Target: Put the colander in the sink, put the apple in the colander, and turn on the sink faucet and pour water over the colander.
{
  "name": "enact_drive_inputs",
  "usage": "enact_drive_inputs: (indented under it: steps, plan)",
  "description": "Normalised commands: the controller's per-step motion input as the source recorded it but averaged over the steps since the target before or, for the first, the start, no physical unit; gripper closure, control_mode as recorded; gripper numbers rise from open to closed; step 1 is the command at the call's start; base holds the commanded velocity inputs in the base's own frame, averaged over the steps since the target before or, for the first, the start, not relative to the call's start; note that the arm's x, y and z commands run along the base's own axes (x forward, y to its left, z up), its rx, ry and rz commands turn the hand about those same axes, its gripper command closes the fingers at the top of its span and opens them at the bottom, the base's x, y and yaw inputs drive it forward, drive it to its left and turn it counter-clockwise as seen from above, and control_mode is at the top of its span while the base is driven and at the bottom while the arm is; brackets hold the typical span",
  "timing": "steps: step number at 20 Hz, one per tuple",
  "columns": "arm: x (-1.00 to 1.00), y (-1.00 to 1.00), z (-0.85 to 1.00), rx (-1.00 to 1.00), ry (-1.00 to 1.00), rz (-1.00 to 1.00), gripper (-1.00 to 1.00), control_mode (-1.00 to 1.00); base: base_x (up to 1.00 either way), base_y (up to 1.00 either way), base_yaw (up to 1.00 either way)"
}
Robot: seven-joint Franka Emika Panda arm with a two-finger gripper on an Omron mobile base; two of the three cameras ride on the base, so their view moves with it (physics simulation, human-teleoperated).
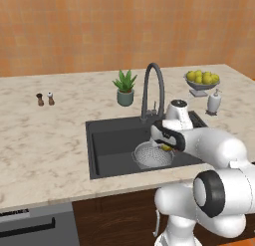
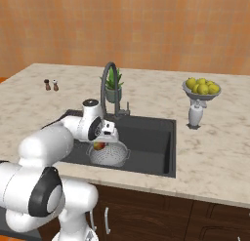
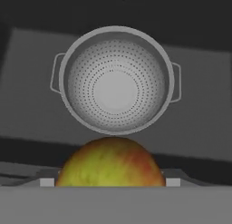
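Gripper (image 3: 111, 173), seen from the hand view, clasps the apple (image 3: 110, 163) between its fingers, above the colander (image 3: 116, 80) sitting upright on the sink (image 3: 199, 109) floor. From the left base view, the hand hangs over the colander (image 1: 152, 155) in the black basin (image 1: 107, 140), the apple (image 1: 166, 148) peeking beneath it; the sink faucet (image 1: 152, 90) rises just behind, a potted plant (image 1: 125, 88), fruit bowl (image 1: 201, 80) and soap dispenser (image 1: 214, 101) stand farther back. In the right base view, the apple (image 2: 99, 146) hangs over the colander (image 2: 108, 154).
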Motion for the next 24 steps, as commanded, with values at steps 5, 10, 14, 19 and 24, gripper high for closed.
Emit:
enact_drive_inputs:
  steps: [5, 10, 14, 19, 24]
  plan:
    - [0.31, 0.69, -0.22, -0.04, -0.03, -0.20, 1.00, -1.00, 0.00, 0.00, 0.00]
    - [0.37, 0.33, -0.19, -0.06, 0.00, -0.30, 1.00, -1.00, 0.00, 0.00, 0.00]
    - [0.35, 0.05, -0.18, -0.08, 0.00, -0.32, 1.00, -1.00, 0.00, 0.00, 0.00]
    - [0.23, 0.01, -0.25, -0.04, 0.02, -0.25, 1.00, -1.00, 0.00, 0.00, 0.00]
    - [0.14, -0.08, -0.30, 0.00, 0.09, -0.10, 1.00, -1.00, 0.00, 0.00, 0.00]
